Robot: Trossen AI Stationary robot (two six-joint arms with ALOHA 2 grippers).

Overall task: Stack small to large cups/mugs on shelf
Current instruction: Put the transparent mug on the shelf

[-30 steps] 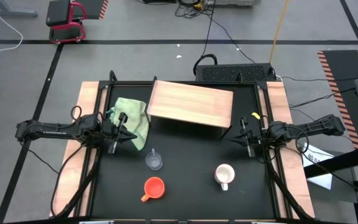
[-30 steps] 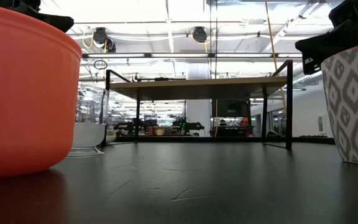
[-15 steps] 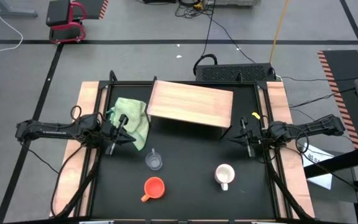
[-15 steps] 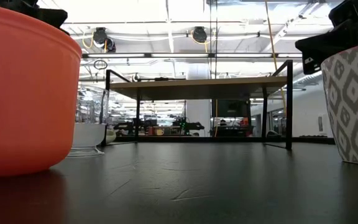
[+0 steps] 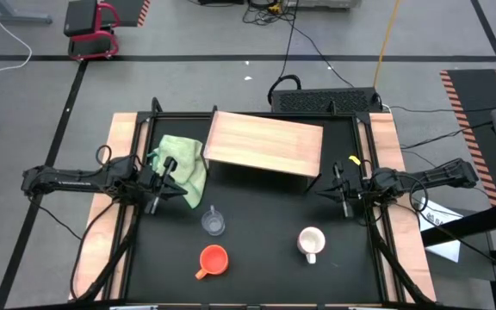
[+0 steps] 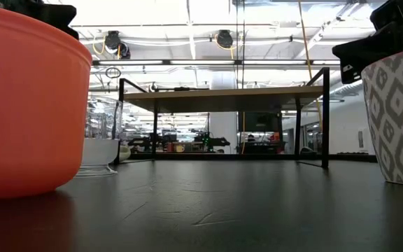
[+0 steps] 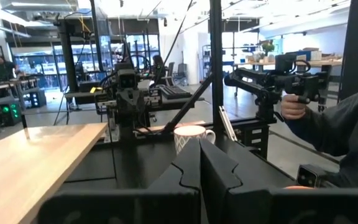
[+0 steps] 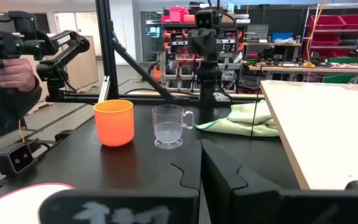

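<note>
So nothing is stacked yet: nearest the table's front edge sit the orange mug and white mug, the glass cup just behind. Farther back, both end effectors, left and right, are closed and empty beside the bare shelf. Best start by opening one over the white mug.

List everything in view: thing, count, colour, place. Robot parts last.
Shelf: one, light-brown wood on dark legs, table's far middle.
Cloth: one, light green, left of the shelf.
Glass cup: one, clear, table centre-left, near the cloth.
Orange mug: one, orange, near edge, in front of the glass cup.
White mug: one, white patterned, near edge on the right.
Table: one, black with pale wood side strips.
Left gripper: one, dark, shut, empty, beside the cloth.
Right gripper: one, dark, shut, empty, right of the shelf.
</note>
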